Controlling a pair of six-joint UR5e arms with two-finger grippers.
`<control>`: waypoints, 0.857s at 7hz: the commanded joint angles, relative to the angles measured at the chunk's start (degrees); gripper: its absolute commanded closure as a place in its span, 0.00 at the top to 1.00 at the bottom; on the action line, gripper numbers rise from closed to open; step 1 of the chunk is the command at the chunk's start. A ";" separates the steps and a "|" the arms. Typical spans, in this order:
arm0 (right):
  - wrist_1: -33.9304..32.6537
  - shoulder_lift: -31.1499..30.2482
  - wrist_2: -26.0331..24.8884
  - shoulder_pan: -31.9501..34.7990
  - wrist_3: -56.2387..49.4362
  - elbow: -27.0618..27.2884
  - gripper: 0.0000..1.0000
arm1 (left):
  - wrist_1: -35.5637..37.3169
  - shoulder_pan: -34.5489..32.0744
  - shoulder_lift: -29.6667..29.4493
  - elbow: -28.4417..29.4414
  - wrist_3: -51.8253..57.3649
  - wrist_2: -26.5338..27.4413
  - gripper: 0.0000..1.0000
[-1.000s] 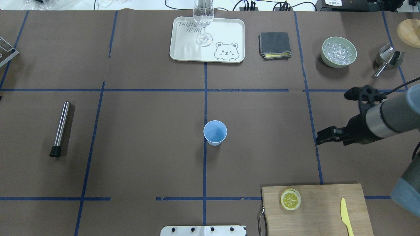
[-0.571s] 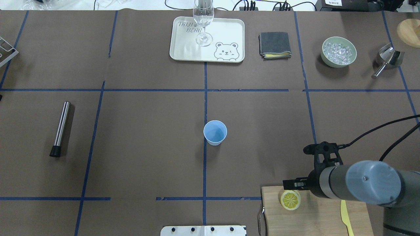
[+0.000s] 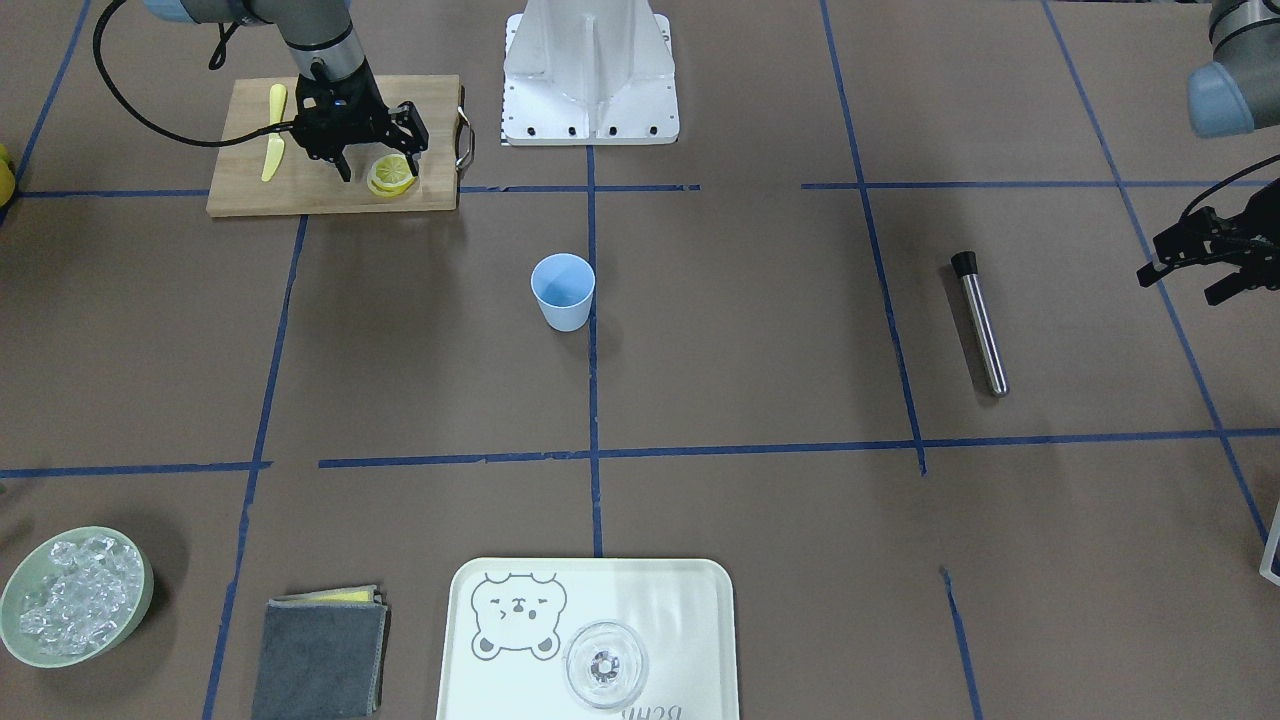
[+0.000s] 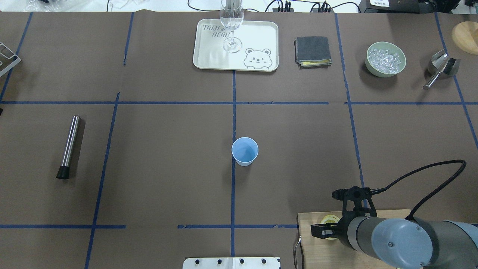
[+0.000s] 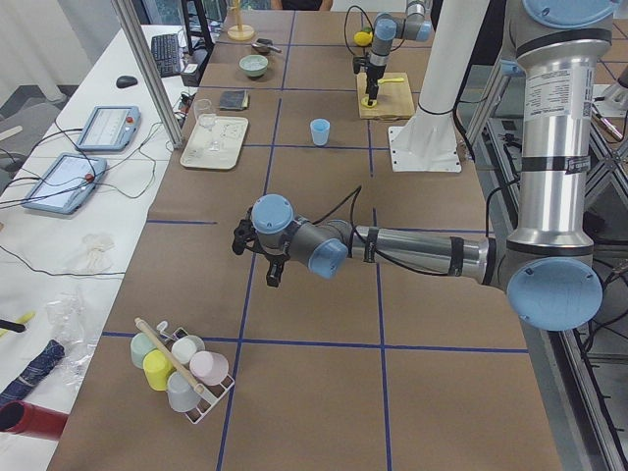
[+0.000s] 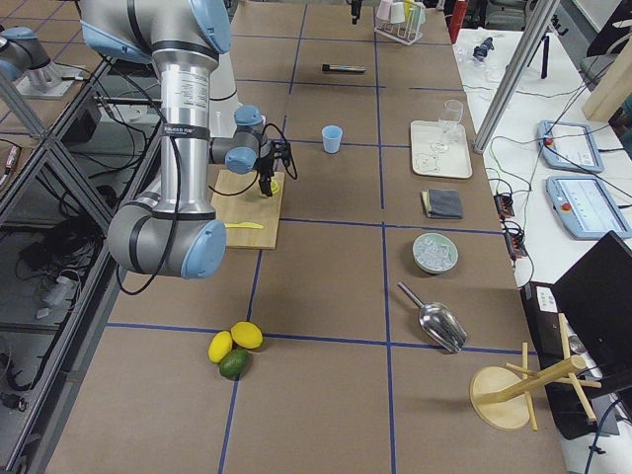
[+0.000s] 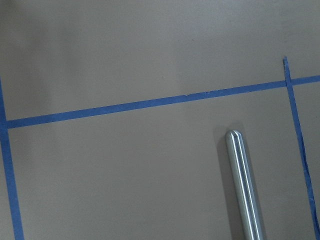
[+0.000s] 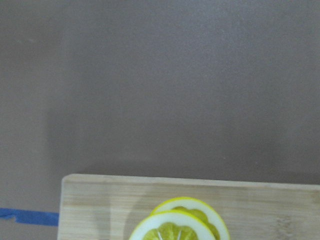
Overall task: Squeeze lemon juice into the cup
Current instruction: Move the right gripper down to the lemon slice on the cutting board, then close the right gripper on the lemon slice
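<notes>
Just below the right gripper point(image 3: 379, 163), jaws spread, lies the lemon point(image 3: 391, 177).

**Open lane, board to cup**

In the overhead view, bare table runs from the cutting board point(image 4: 308, 254) at lower right to the cup point(image 4: 244, 151) at centre, with nothing standing between. The right gripper point(image 3: 381, 163) straddles the lemon point(image 3: 390, 178) there. The steel rod point(image 4: 69, 146) at left and the tray point(image 4: 209, 56) at top lie well apart.

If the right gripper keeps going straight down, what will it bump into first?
Most likely the lemon, the top of two slices on the cutting board. The right gripper points down, open, right over it; it is only a few centimetres above the table top.
</notes>
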 commanded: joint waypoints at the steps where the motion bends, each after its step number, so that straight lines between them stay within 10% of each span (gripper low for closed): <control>1: -1.86 1.39 -0.14 -0.58 0.22 0.03 1.00 | -0.04 0.00 0.05 -0.08 0.00 -0.03 1.00; 6: -1.95 0.96 -0.40 -0.50 0.22 -0.58 0.95 | -0.04 0.00 0.49 -0.61 0.00 -0.29 1.00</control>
